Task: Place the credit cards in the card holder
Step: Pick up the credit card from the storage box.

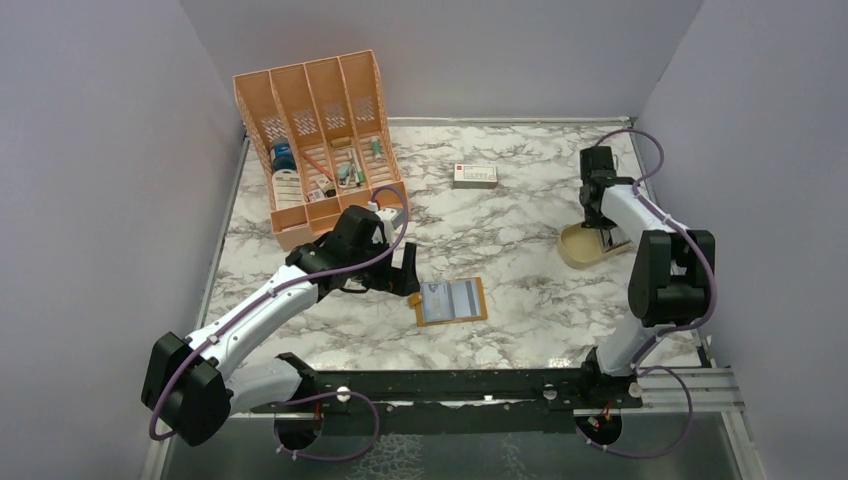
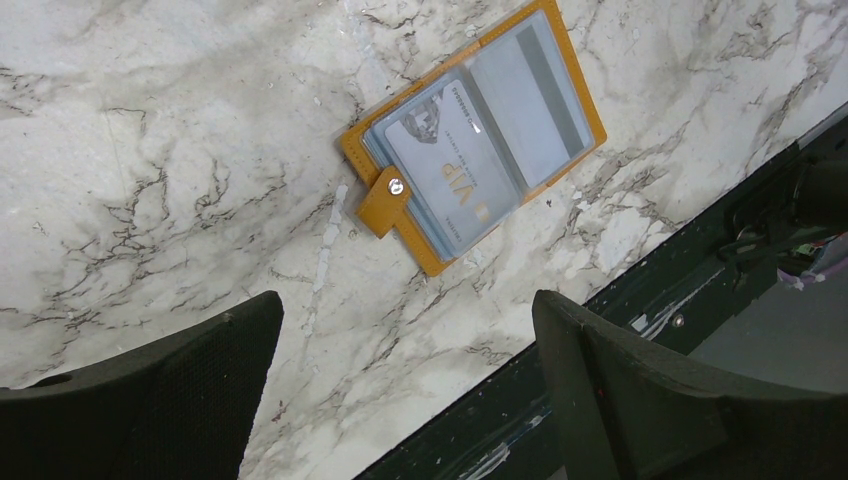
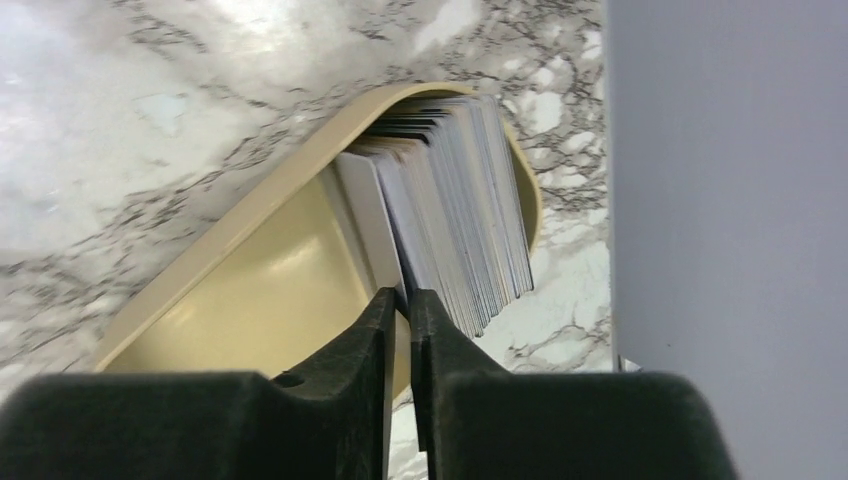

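Note:
The card holder [image 1: 451, 301] [image 2: 475, 130] lies open and flat on the marble, mustard-orange with a stud tab, and a pale card [image 2: 450, 165] shows in its clear pocket. My left gripper [image 1: 405, 272] [image 2: 405, 305] hovers just left of it, open wide, with nothing between its fingers. A stack of grey-silver credit cards [image 3: 450, 220] stands on edge in a tan oval dish [image 3: 270, 290] [image 1: 575, 248] at the right. My right gripper [image 1: 603, 238] [image 3: 402, 297] reaches into the dish, its jaws pinched on the near edge of one card in the stack.
A large orange desk organiser [image 1: 320, 140] with small items stands at the back left. A white box with a red mark [image 1: 475, 175] lies at the back middle. A black rail [image 1: 450, 385] [image 2: 700, 290] runs along the near edge. Grey walls close in on three sides.

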Available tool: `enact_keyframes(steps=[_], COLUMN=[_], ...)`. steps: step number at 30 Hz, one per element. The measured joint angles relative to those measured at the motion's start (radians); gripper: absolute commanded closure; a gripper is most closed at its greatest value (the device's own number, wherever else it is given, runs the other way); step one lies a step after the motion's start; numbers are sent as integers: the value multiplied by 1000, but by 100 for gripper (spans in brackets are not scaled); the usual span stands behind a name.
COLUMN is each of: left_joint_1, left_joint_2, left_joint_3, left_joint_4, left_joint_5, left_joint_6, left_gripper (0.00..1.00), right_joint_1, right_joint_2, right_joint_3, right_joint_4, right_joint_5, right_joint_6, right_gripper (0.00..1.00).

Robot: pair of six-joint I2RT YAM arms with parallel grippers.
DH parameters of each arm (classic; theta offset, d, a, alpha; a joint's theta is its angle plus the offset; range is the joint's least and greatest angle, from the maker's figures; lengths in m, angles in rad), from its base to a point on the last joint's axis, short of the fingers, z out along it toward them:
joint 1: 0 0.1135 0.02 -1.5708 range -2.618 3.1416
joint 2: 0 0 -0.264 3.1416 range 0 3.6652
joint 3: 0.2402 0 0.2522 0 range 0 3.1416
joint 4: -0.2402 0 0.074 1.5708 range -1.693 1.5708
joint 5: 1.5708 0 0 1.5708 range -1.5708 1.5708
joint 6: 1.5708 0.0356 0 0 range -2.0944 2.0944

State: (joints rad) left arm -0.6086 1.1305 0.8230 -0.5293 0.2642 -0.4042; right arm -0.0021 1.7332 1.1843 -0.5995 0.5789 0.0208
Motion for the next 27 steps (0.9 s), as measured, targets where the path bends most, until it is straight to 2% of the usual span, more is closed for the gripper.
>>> enact_keyframes(steps=[2,12,16,22,27], left_joint_1=[0,0,0,0,0], left_joint_2=[0,-4,-51,-150,-173], left_joint_3=[0,0,-2,-83,-171], left_joint_4=[0,6,48,200,336], left_joint_5=[0,24,63,106,151], left_joint_6=[0,-4,-34,-145,-297], left_gripper=[1,1,4,9,15], right_joint_1=[0,10,21,52,89], right_joint_2=[-22,-156,-228,-420,-576], right_joint_3=[0,18,25,-1,-108], right_joint_4=[-12,-94,-136,-137,-56], right_joint_5=[-51,-206,-275,-496,-742], right_joint_6=[8,64,106,160,226], right_gripper=[99,99,99,99,99])
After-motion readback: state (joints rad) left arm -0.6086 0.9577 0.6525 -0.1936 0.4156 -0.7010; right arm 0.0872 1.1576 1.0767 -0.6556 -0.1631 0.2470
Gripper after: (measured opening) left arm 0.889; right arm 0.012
